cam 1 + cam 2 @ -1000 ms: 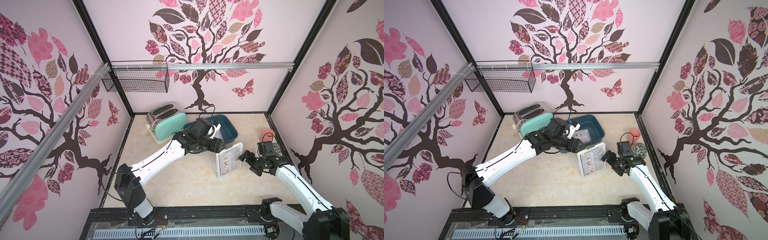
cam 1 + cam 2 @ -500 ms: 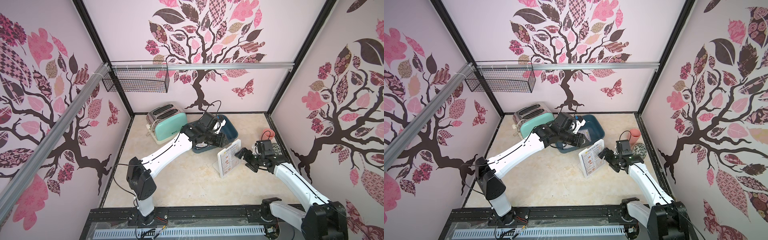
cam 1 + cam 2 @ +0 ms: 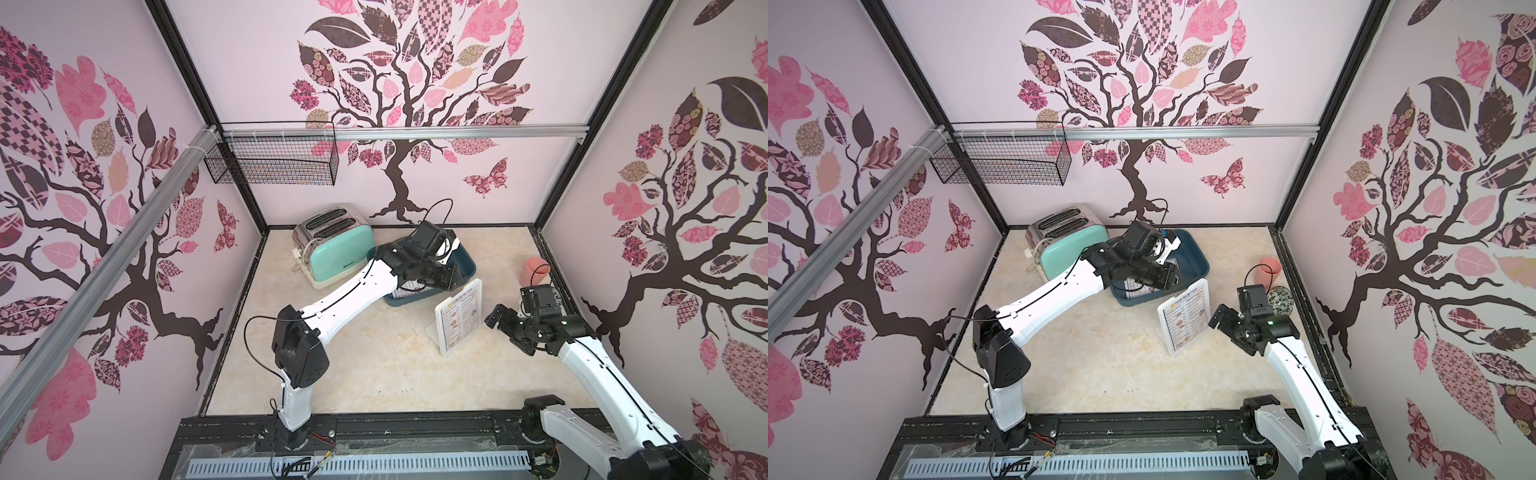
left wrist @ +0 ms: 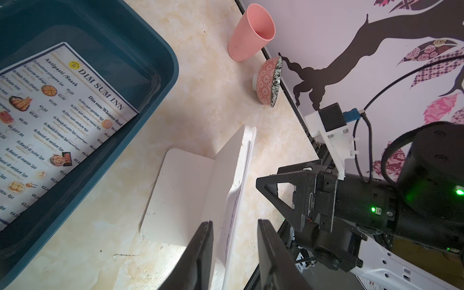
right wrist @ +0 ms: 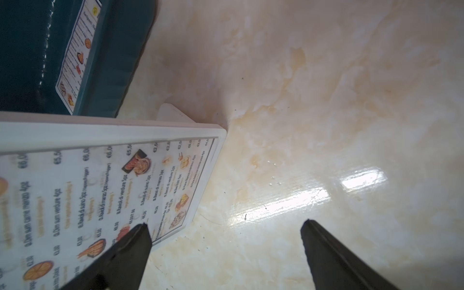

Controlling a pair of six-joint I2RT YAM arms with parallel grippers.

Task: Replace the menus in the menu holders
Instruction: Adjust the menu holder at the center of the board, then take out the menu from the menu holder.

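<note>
In both top views the left gripper [image 3: 453,284] [image 3: 1173,282] hangs at the top edge of the upright menu holder [image 3: 459,322] [image 3: 1185,322]. The right gripper [image 3: 505,332] [image 3: 1225,328] sits just beside the holder's printed face, jaws spread wide and holding nothing. The dark blue tub [image 3: 469,259] [image 3: 1200,259] lies directly behind the left gripper

In the left wrist view the left gripper [image 4: 234,221] straddles the holder [image 4: 233,163] at its top edge. One finger [image 4: 200,251] is close against the white back and the other stands off the front with a visible gap, so the jaws are apart and not clamped. Beyond the fingertips the holder's flat foot rests on the tabletop [image 4: 200,105]. Off to one side the tub [image 4: 160,82] holds a loose menu [image 4: 57,120] lying flat. Farther out, a pink cup [image 4: 251,32] and a patterned bowl [image 4: 270,82] stand by the wall

In the right wrist view the right gripper [image 5: 226,223] is wide open over bare tabletop. One finger [image 5: 120,256] overlaps the framed menu [image 5: 100,188]; whether they touch cannot be told. The tub [image 5: 120,62] lies beyond the holder
</note>
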